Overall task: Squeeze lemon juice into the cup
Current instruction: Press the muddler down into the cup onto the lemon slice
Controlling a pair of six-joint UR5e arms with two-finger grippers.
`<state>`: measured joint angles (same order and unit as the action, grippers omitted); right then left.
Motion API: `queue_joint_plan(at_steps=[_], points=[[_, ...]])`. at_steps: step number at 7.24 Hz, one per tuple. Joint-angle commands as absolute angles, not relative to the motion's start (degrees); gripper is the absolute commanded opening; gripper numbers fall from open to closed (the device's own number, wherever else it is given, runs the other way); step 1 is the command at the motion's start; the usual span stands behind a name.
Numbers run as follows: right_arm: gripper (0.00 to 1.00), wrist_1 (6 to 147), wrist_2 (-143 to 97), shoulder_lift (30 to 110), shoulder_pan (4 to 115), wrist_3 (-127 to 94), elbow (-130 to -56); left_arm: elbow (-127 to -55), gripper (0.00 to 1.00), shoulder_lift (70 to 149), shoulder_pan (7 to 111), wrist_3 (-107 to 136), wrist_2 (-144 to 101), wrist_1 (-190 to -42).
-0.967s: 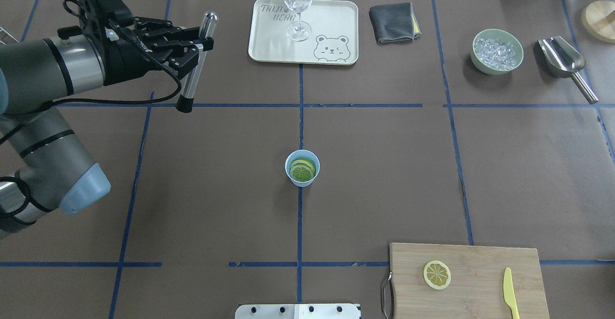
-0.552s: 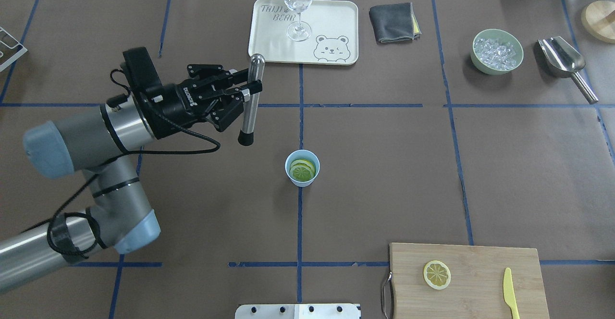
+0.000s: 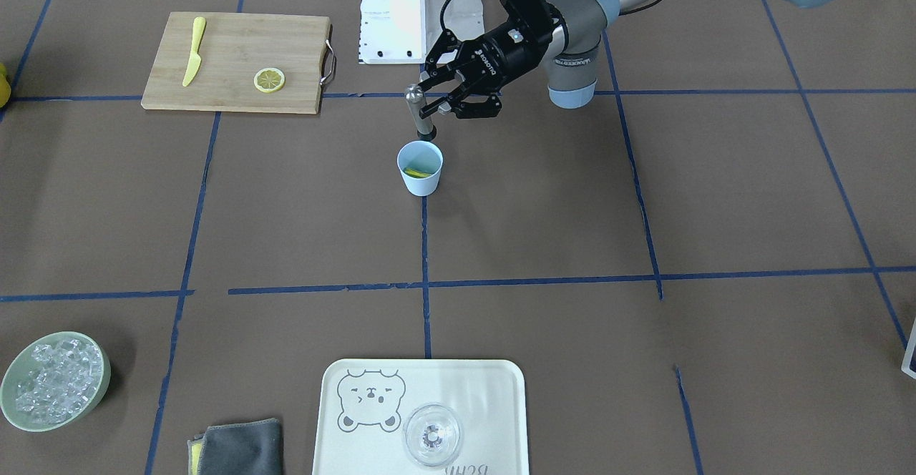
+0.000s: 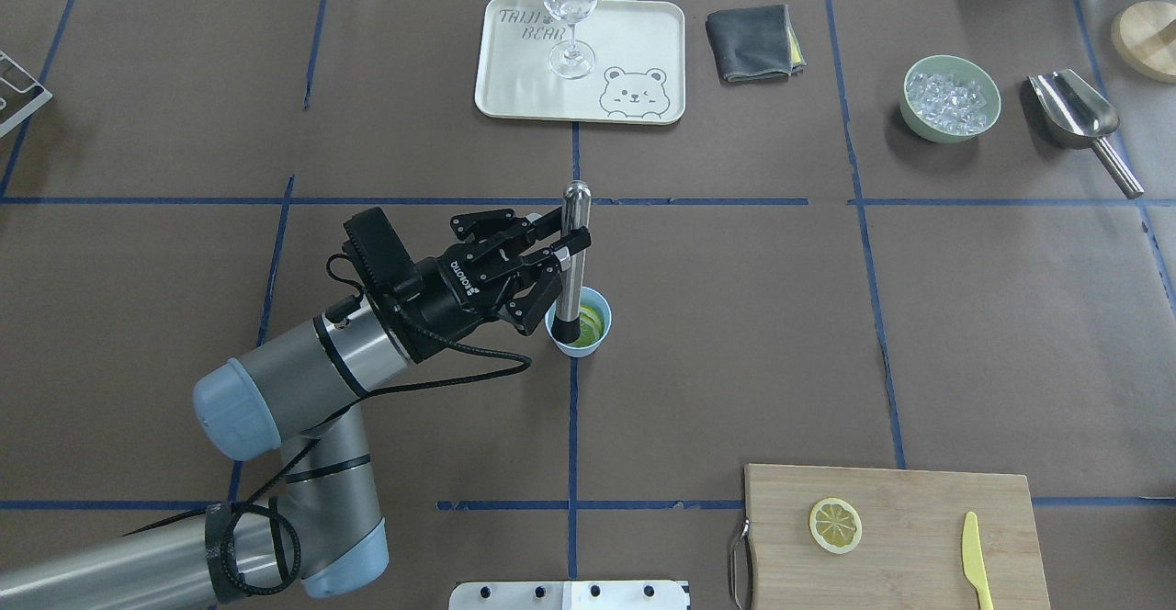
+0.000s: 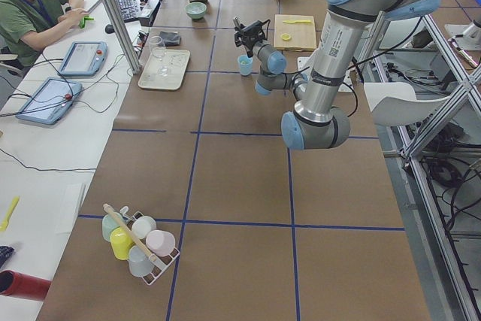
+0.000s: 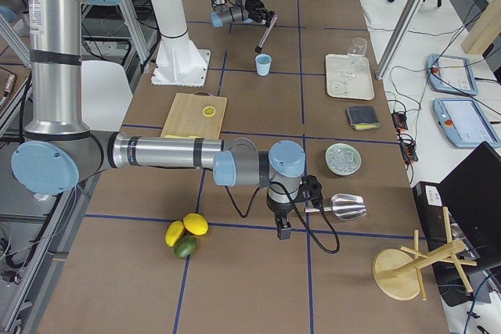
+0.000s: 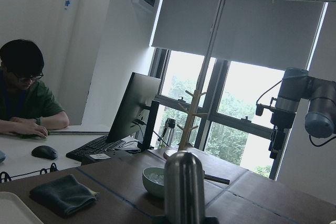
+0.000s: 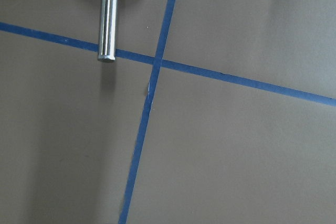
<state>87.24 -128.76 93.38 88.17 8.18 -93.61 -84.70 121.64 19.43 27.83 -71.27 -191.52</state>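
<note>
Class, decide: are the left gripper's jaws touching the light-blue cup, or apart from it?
Apart. The front-facing view shows the left gripper, shut on the metal muddler, above the cup, with bare table visible between jaws and rim.

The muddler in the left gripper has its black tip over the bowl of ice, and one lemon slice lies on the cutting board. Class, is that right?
No. The overhead exterior view shows the muddler, in the left gripper, with its tip over the light-blue cup, not the bowl of ice. One lemon slice does lie on the cutting board.
</note>
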Motion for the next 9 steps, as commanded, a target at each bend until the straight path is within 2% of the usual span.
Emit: queue_joint_plan(at_steps=[1, 7, 9], points=[[1.00, 87.28, -128.76, 93.43, 88.33, 8.17, -93.60, -82.28, 0.00, 124.35, 19.07, 25.24, -69.36, -190.99], [1.00, 87.28, -128.76, 94.04, 88.77, 8.26, -93.60, -73.58, 0.00, 124.80, 16.71, 22.76, -65.49, -190.90], [1.00, 87.19, -128.67, 94.04, 88.77, 8.17, -93.60, -74.17, 0.00, 124.80, 16.09, 22.76, -65.91, -190.90]])
